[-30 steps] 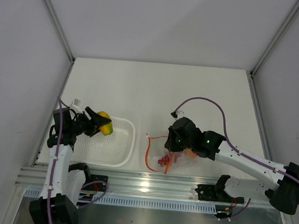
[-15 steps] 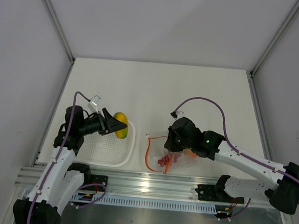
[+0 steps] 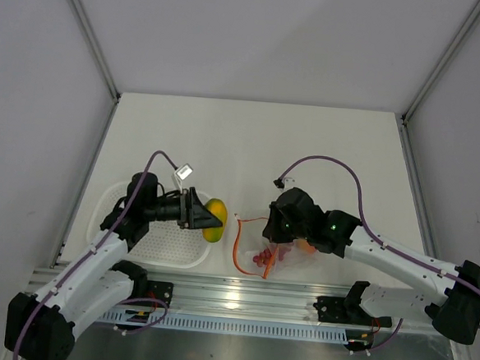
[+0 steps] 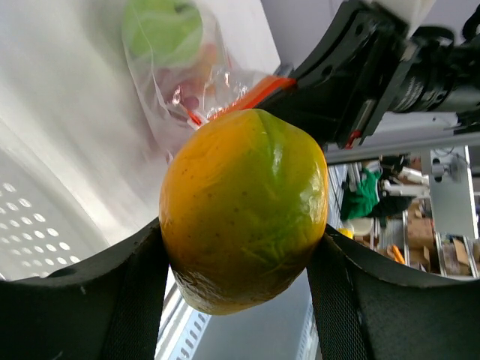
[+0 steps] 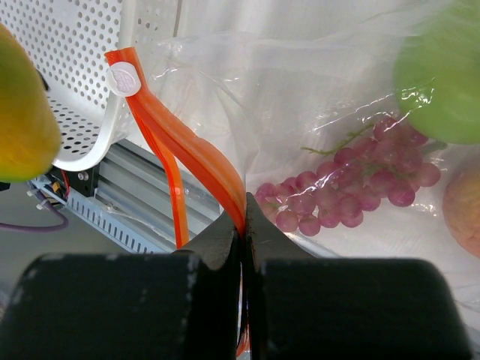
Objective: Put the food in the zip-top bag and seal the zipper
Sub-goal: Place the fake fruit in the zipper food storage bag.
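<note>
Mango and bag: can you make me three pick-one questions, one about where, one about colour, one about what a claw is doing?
1. Where is the mango?
A. on a plate
B. in a cup
C. in the left claw

2. What colour is the zipper on the bag?
A. blue
B. orange-red
C. black

3. What is the right claw doing?
A. standing wide open
B. pinching the zipper
C. holding a spoon

Answers:
1 C, the left wrist view shows the mango squeezed between the two black fingers.
2 B, the strip along the clear bag's mouth is orange-red.
3 B, the right wrist view shows the fingers closed together on the strip.
</note>
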